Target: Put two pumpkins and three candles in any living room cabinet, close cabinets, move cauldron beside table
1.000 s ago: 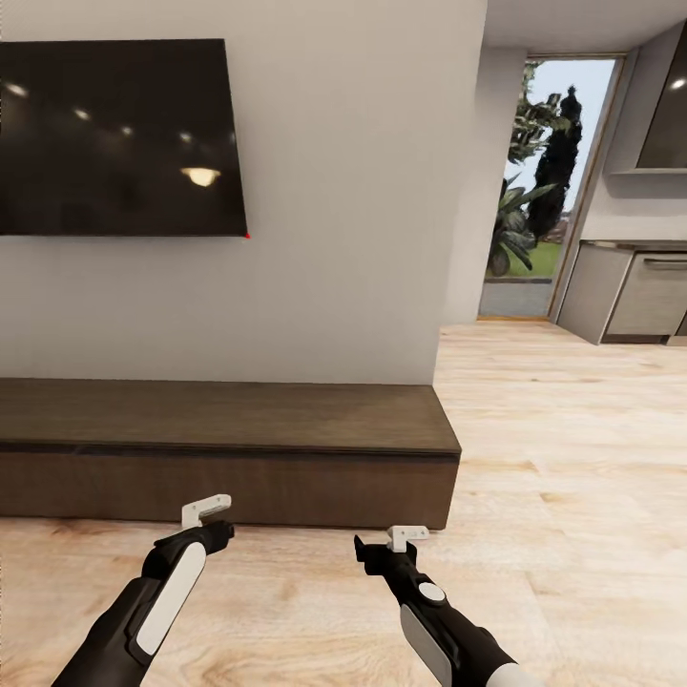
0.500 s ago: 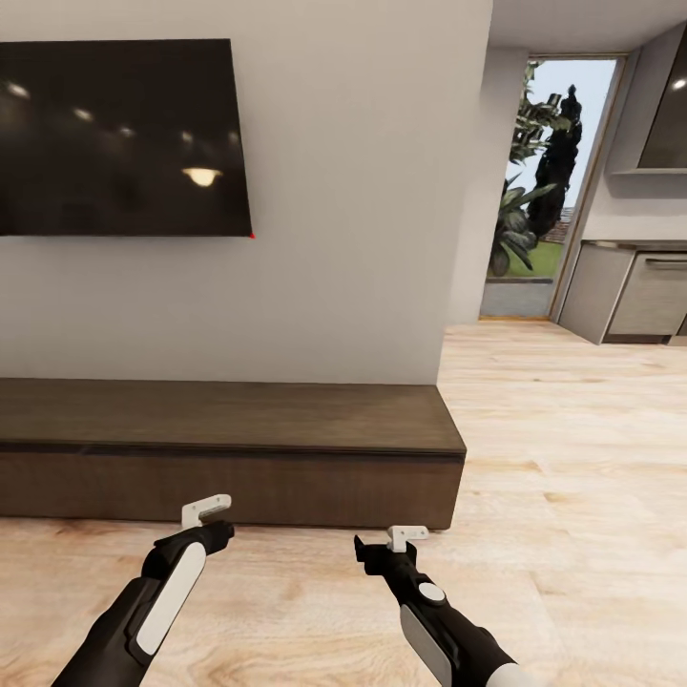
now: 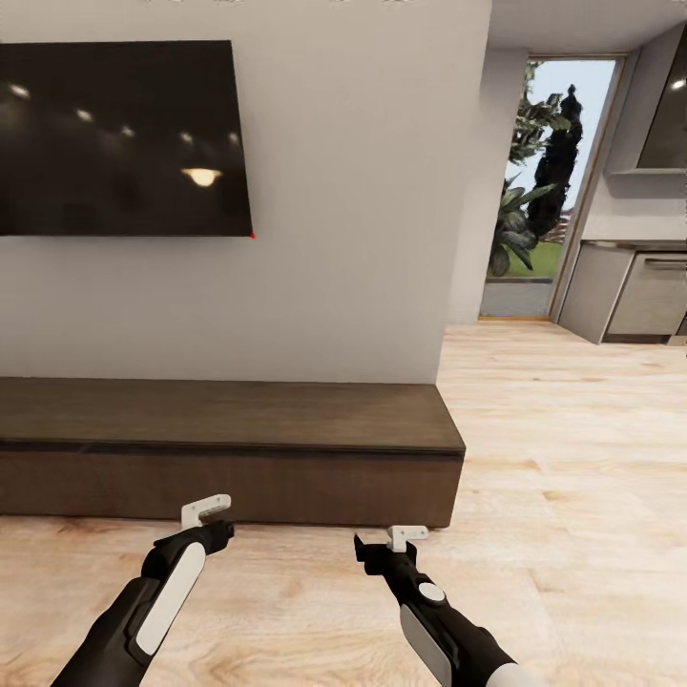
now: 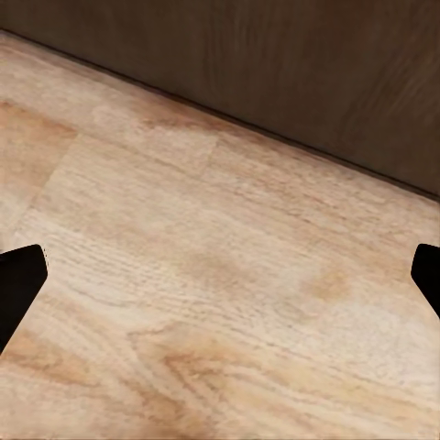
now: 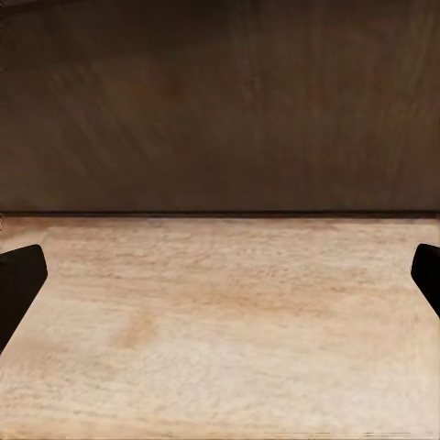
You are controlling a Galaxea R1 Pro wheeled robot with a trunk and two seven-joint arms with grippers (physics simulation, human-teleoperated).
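Living room, pale wood plank floor, plain light wall with a big black flat wall-mounted TV screen above the cabinet. Long, low dark-brown wooden cabinet sits against that wall; its flat front looks flush and shut, slab top bare. Kitchen units and a glazed door with greenery outside are off beyond the cabinet's right end.

Both arms are low, in front of the cabinet and over the floor, just short of its front. Left gripper: black fingertips at opposite edges of the wrist view, spread wide, nothing between them but floor, with the cabinet's base ahead. Right gripper: same, fingertips spread wide, empty, facing the cabinet front squarely.

From the head camera the left gripper is opposite the middle of the cabinet's visible part, the right gripper near its right end.
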